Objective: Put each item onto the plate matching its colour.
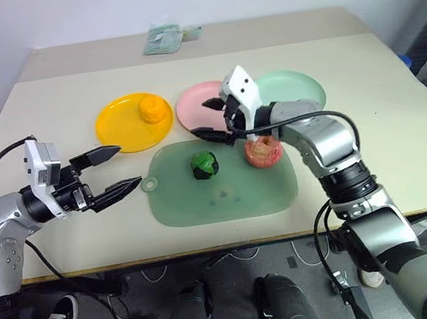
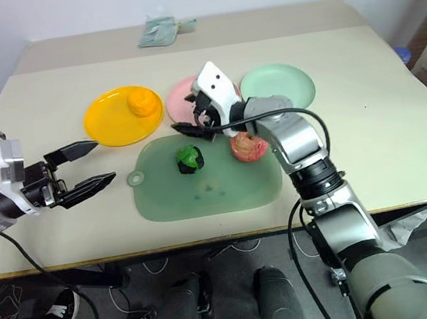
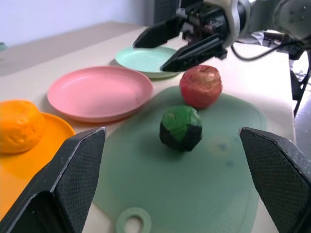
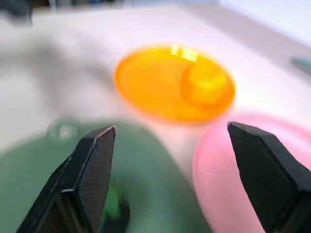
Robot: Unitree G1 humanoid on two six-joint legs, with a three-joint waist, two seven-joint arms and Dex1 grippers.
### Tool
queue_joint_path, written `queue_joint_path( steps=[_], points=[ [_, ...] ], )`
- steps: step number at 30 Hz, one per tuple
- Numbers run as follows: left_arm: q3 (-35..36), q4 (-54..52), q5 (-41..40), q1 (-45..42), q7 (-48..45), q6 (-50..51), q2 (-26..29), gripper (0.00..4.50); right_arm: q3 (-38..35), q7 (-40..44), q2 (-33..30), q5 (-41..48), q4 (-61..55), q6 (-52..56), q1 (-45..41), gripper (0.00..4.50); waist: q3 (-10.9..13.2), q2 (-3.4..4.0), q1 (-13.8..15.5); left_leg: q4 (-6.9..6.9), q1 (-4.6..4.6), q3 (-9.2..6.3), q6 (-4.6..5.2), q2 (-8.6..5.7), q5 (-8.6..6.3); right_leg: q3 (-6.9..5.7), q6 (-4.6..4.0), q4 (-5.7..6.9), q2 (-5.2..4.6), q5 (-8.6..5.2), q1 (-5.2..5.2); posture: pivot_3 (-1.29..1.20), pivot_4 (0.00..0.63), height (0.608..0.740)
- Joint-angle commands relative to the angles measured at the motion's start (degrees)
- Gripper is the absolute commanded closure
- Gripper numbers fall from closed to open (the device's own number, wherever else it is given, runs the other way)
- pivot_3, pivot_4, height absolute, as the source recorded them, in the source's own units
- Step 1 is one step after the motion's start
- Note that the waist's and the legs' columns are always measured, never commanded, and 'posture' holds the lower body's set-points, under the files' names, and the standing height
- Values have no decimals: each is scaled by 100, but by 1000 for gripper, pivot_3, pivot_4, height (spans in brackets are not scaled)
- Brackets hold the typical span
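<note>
The orange-yellow mandarin (image 1: pixel 153 108) rests on the yellow plate (image 1: pixel 119 129). The pink plate (image 1: pixel 197 103) and the pale mint plate (image 1: pixel 298 85) hold nothing. On the translucent green mat (image 1: pixel 226 193) lie the dark green knobbly ball (image 1: pixel 204 164) and, at its far right corner, the pink-red apple (image 1: pixel 264 153). My right gripper (image 1: pixel 201 120) hovers open over the pink plate's near edge, above and between ball and apple, with nothing between its fingers. My left gripper (image 1: pixel 126 167) stands open and empty left of the mat, pointing toward the ball (image 3: pixel 181 127).
A folded pale green cloth (image 1: pixel 164 38) lies at the table's far edge. The beige table (image 1: pixel 382 121) has free surface on the right and along the front. The mat's ring-shaped tab (image 1: pixel 149 185) sits near my left fingertips.
</note>
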Motion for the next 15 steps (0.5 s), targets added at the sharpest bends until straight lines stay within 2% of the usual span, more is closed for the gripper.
queue_joint_path(
  steps=[1,4,8,15],
  points=[
    [28,-197,-55,63,-97,11,77,0,197,354,-94,275,-639,451,178,751,1,2,-13,0,0,2,0,0,0,1,0,1,0,0,-1,0,150,740],
    [23,-224,-53,135,-142,27,88,0,291,436,-100,368,-941,728,294,751,3,4,-40,2,1,8,0,6,0,3,0,8,3,0,-6,0,150,740],
    [6,-243,-37,133,-157,3,76,0,754,171,-32,-220,-762,351,381,751,2,3,-24,2,3,7,0,9,0,3,-1,7,6,0,-5,0,150,740],
    [7,-267,27,213,-160,-15,94,0,1105,-87,173,-586,-566,59,445,751,1,2,-14,4,2,7,-1,5,0,4,-1,7,2,0,-5,0,150,740]
  ],
)
